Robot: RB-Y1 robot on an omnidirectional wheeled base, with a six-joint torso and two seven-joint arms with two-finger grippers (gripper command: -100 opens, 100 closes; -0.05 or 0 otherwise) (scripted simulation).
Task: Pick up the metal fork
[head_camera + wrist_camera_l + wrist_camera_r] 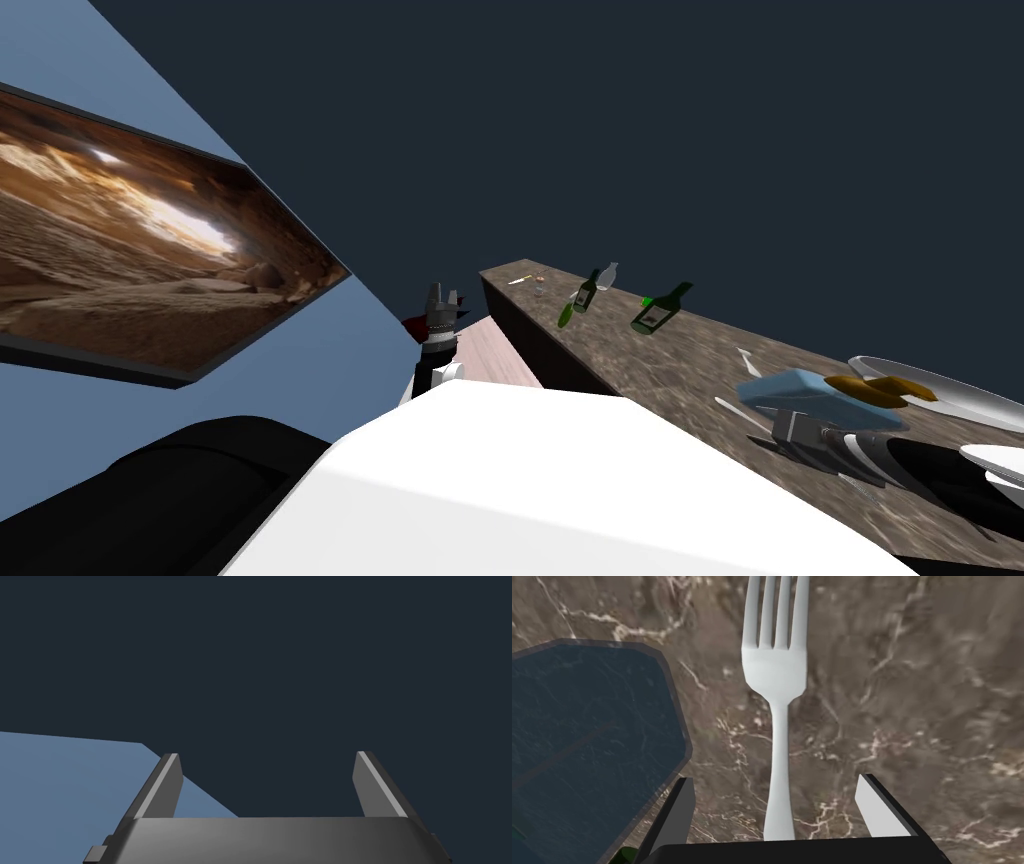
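A pale grey fork [777,701] lies flat on the brown marbled counter [922,701], tines pointing away from my hand. My right gripper [774,777] is open and low over it, with the fork's handle running between the two fingers and touching neither. In the head view that gripper [790,427] sits at the counter's right part, and the fork [732,407] shows as a white sliver just past it. A blue block [800,392] lies right beside the gripper, seen dark blue [587,741] by one finger. My left gripper [441,300] is raised off the counter's end, open [267,753].
Two green bottles [655,310] [578,298] and a clear glass [606,275] stand farther along the counter [690,370]. A white plate [950,395] with brown food sits beyond the blue block. Another white utensil [748,362] lies near it. A large framed picture [130,240] hangs on the left wall.
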